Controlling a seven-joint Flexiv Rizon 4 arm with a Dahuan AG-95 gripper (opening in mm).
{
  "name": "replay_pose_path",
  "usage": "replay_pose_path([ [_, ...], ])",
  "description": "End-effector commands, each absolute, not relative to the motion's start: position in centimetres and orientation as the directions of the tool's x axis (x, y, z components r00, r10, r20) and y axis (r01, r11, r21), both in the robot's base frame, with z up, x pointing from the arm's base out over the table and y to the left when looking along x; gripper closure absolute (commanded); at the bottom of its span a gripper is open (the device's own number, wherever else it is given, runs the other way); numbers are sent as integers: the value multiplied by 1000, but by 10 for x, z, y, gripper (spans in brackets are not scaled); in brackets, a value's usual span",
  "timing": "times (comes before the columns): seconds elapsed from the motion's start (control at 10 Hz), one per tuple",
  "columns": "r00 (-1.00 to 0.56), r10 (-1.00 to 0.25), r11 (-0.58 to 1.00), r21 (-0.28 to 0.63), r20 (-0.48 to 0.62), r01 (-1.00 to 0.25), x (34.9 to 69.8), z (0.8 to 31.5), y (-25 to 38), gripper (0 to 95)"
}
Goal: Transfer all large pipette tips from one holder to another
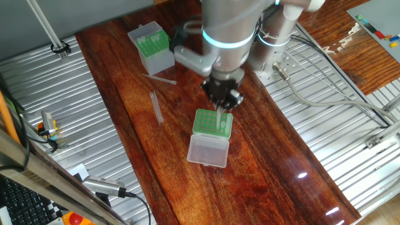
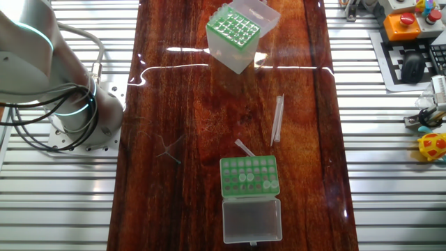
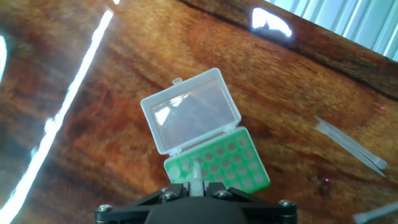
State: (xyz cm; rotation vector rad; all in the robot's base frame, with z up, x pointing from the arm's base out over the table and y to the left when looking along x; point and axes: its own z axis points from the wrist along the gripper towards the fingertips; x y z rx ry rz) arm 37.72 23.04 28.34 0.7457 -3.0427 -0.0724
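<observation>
One fixed view: the arm stands over the middle of the wooden desk (image 1: 262,162). The gripper (image 1: 221,107) hangs directly above the low green rack (image 1: 212,123), its black fingers close around a pale pipette tip (image 1: 220,120) that stands upright over the rack's grid. The fingers look drawn together on the tip, but the contact itself is too small to confirm. The rack's clear lid (image 1: 208,150) lies open, flat on the desk on the near side. The taller translucent box (image 1: 152,47) with its green insert sits well apart at the far end of the desk. Three loose tips lie on the wood between the two holders: two (image 1: 156,107) lengthwise, the other (image 1: 159,79) near the box.

The other fixed view: the rack (image 2: 249,176) is near the lower edge, lid (image 2: 251,219) folded out below it; several holes show pale tips, the exact number unclear. The box (image 2: 236,33) is at the top. Two loose tips lie right of centre, another (image 2: 244,148) just beside the rack's upper edge. The gripper does not appear here; only the arm's base (image 2: 63,104) shows at left.

Hand view: the gripper (image 3: 194,186) is at the bottom edge, fingers closed in on a whitish tip (image 3: 196,174) over the rack (image 3: 217,165). The open lid (image 3: 189,112) is beyond. Loose tips (image 3: 351,144) at right.
</observation>
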Motion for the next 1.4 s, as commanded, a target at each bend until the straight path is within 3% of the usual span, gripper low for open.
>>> replay_pose_path([
  [0.1,-884,-467,883,53,6,-467,376,294,230,950],
  [0.4,-877,-480,876,65,15,-478,376,312,226,950],
  [0.7,-852,-524,851,53,8,-523,376,314,226,950],
  [1.2,-872,-490,872,15,-9,-490,376,314,226,950],
  [1.4,-807,-590,807,14,-13,-590,389,316,161,950],
])
